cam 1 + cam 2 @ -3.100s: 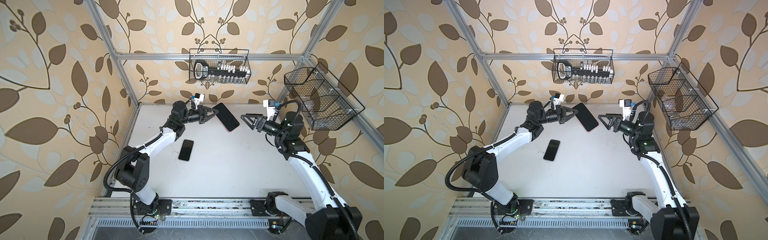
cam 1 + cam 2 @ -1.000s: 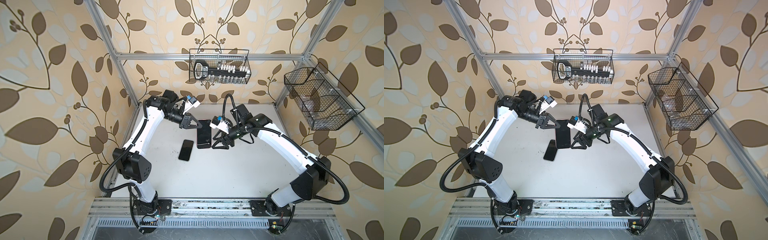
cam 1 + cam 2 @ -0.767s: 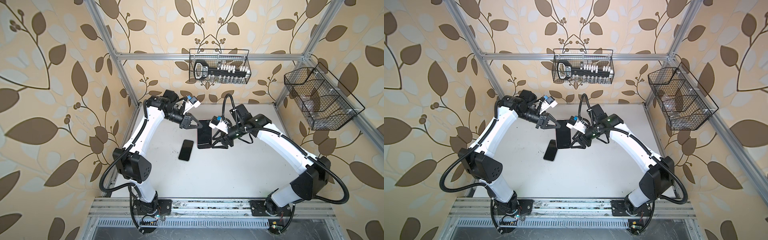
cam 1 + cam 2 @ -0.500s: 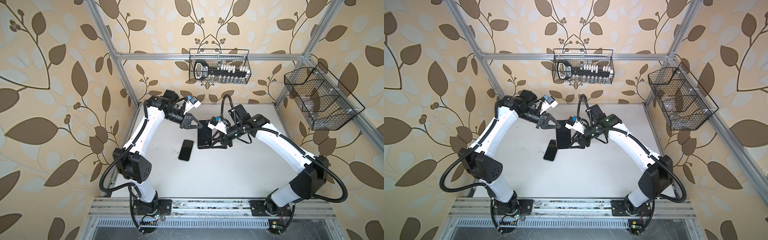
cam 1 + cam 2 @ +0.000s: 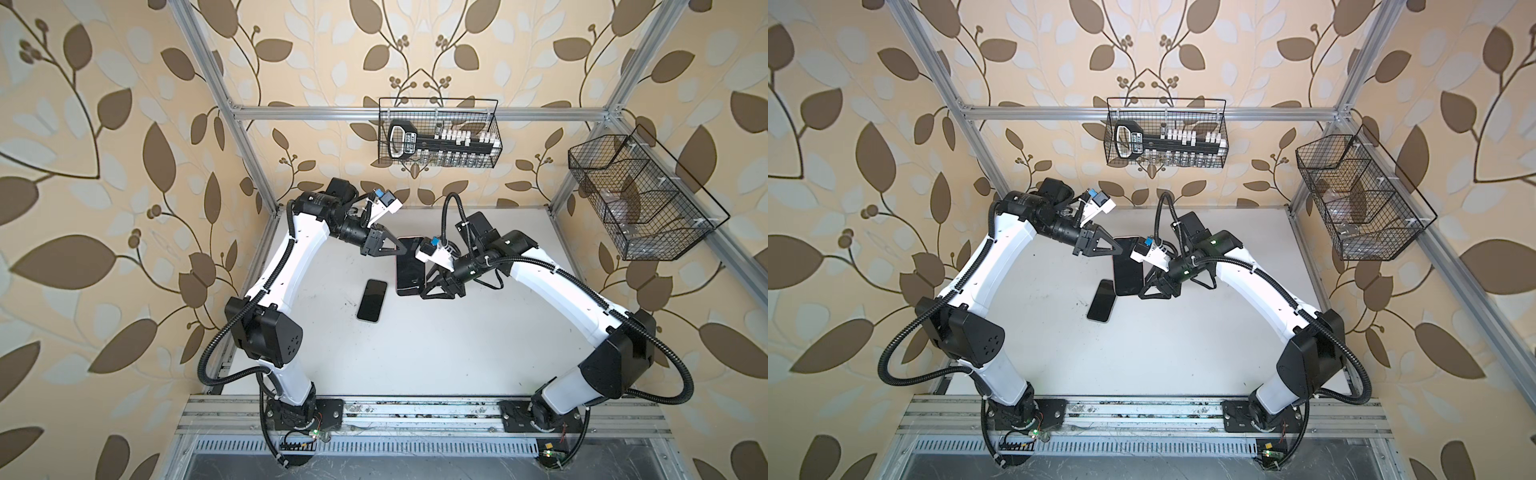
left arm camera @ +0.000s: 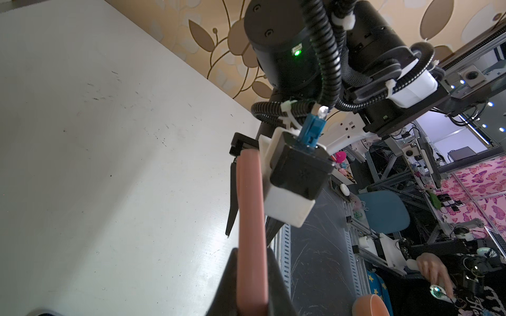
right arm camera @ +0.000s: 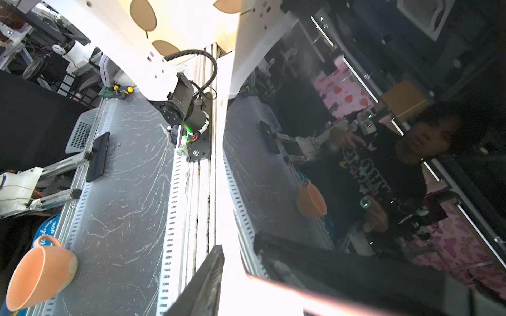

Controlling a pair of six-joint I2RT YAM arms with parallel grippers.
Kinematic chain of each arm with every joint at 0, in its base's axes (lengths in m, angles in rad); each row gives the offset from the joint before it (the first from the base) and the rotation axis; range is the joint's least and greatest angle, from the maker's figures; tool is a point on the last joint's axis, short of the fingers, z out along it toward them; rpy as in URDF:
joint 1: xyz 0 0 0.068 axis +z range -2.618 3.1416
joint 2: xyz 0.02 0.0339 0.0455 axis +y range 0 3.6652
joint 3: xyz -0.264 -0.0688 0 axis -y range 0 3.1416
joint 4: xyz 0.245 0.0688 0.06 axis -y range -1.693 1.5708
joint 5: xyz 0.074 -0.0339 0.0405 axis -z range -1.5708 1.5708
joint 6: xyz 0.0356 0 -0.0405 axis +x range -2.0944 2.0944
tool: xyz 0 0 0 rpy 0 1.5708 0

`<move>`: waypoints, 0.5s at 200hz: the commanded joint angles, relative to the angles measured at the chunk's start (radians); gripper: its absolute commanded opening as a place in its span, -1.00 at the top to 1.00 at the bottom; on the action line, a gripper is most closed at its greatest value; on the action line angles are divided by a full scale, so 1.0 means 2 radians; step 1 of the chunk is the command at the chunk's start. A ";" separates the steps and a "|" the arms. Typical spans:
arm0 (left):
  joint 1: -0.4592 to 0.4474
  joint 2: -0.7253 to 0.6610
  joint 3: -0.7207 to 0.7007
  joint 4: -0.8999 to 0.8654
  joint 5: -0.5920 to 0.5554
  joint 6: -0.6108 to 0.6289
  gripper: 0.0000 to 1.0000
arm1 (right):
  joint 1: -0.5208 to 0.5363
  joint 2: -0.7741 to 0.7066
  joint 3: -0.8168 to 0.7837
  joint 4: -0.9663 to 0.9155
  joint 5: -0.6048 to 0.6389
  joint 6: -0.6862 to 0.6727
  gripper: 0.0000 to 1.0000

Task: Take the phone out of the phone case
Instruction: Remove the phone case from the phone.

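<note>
The phone [image 5: 409, 270] [image 5: 1127, 272], a black glossy slab in a pink phone case, hangs above the middle of the table in both top views. My left gripper [image 5: 405, 251] [image 5: 1121, 250] is shut on its far end. In the left wrist view, the black fingers [image 6: 227, 284] clamp the pink case edge [image 6: 250, 205]. My right gripper [image 5: 426, 286] [image 5: 1144, 286] straddles the near right corner. In the right wrist view, one finger [image 7: 205, 284] stands a bright gap away from the pink rim [image 7: 356, 296], beside the mirror-like screen [image 7: 356, 164].
A smaller black phone [image 5: 372, 300] [image 5: 1101, 306] lies flat on the white table [image 5: 457, 340], just left of the held one. Wire baskets hang on the back wall [image 5: 438, 135] and on the right wall [image 5: 640, 195]. An orange cup [image 7: 41, 273] sits beyond the front rail.
Three seconds ago both arms were near the back wall. Over the last second my right gripper's jaws have narrowed around the near corner of the cased phone. The left arm has held still.
</note>
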 commanded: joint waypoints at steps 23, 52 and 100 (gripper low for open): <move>-0.004 -0.034 0.003 0.002 0.044 -0.009 1.00 | 0.002 -0.011 -0.013 -0.009 -0.011 -0.017 0.29; -0.004 -0.036 0.001 0.001 0.044 -0.012 1.00 | 0.000 -0.018 -0.016 -0.002 -0.013 -0.016 0.39; -0.004 -0.036 -0.004 0.001 0.043 -0.012 1.00 | 0.000 -0.027 -0.015 0.000 -0.024 -0.019 0.59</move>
